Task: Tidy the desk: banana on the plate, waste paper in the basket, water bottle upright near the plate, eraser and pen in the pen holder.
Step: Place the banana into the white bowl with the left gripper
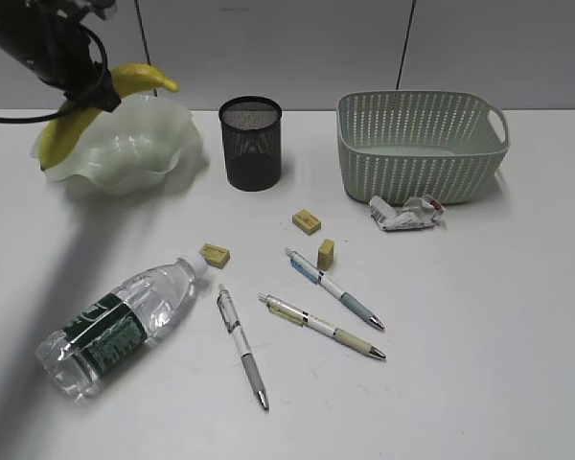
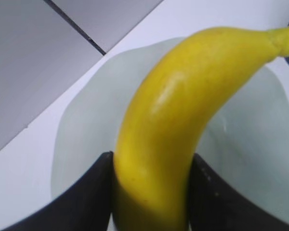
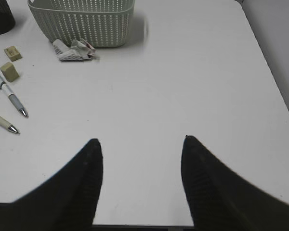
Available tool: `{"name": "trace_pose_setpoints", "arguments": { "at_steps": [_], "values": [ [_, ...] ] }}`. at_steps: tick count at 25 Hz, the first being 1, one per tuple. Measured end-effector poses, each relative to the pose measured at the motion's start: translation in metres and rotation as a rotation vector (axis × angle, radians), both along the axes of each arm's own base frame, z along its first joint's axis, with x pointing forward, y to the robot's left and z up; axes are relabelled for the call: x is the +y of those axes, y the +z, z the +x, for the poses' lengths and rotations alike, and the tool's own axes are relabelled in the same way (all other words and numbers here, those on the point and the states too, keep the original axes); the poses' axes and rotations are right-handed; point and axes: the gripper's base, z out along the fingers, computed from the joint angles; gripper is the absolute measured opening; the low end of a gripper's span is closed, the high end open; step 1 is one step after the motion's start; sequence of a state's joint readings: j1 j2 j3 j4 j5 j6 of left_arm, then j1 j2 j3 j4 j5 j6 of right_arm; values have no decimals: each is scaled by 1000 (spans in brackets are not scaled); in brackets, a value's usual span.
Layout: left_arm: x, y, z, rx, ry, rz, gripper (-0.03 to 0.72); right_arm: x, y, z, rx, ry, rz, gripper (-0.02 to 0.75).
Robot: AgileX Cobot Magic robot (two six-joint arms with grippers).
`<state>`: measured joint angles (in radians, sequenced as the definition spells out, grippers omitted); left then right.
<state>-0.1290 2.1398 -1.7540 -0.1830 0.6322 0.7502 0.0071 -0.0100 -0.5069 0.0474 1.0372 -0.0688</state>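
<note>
Left wrist view has the left gripper (image 2: 151,192) pinching the banana (image 2: 183,110) right over the plate (image 2: 86,120) (right gripper (image 3: 139,144) spread, empty, well apart), long axis pointing away from the jaws.

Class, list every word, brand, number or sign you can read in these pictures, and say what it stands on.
No text can be read.
water bottle: pale print on the dark green label, too blurred.
waste paper: grey print with some red, too small.
erasers, pens: no legible marks.
</note>
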Motion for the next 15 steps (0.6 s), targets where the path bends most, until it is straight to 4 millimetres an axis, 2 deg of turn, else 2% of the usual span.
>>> {"name": "trace_pose_setpoints", "arguments": {
  "at_steps": [2,4,7,9,10,15],
  "values": [
    [-2,-11,3,6,0,0,333,0,0,0,0,0,0,424],
    [-3,-13,5,-5,4,-3,340,0,0,0,0,0,0,424],
    [-4,-10,6,-23,27,-20,456,0,0,0,0,0,0,424],
    [-3,-4,4,-29,40,-33,536,0,0,0,0,0,0,424],
    [-3,2,3,-39,44,-37,552,0,0,0,0,0,0,424],
    [-2,37,-7,-81,59,-62,578,0,0,0,0,0,0,424]
  ]
}}
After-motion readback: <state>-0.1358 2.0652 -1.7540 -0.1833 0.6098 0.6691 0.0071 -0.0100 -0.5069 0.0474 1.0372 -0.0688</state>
